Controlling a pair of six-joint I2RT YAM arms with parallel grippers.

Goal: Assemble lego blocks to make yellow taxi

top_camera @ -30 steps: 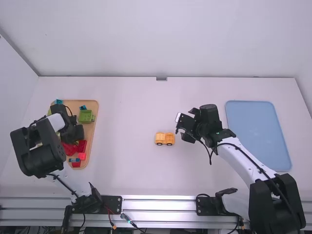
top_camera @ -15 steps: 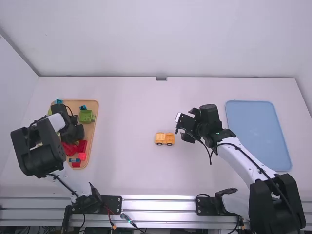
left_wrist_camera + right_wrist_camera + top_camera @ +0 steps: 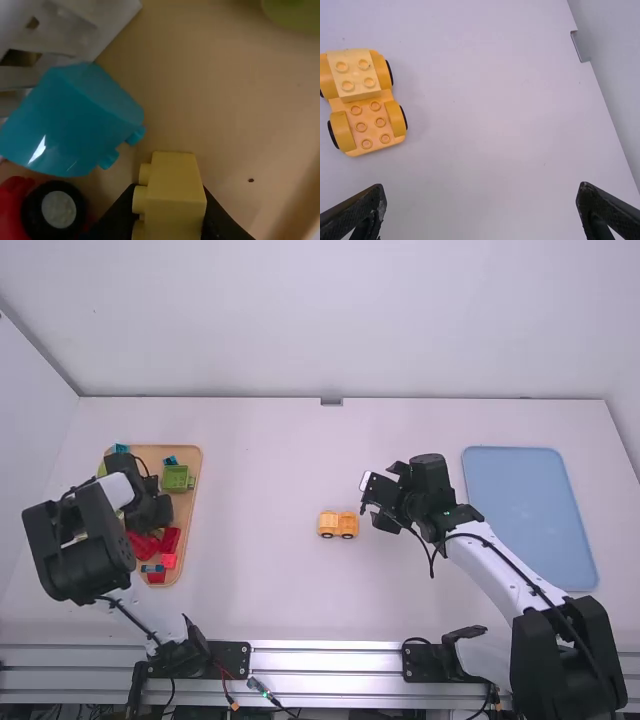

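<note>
In the high view, the left gripper (image 3: 150,510) is low over the wooden tray's left part. The left wrist view has a pale yellow block (image 3: 175,195) pinched between the left gripper's fingers (image 3: 170,225), its studs facing sideways. Near the table's middle stands an orange-yellow wheeled car base (image 3: 338,525); the right gripper (image 3: 375,502) is just to its right, above the table. The right wrist view has this car base (image 3: 367,102), with a raised yellow block on one end and bare studs on the other. The right gripper (image 3: 481,210) is open, holding nothing.
The wooden tray (image 3: 190,505) holds a green piece (image 3: 177,478), red blocks (image 3: 170,539) and small blue pieces (image 3: 170,460). A turquoise piece (image 3: 75,120) and a red wheeled piece (image 3: 12,210) lie close to the left fingers. A blue tray (image 3: 530,515) lies at the right.
</note>
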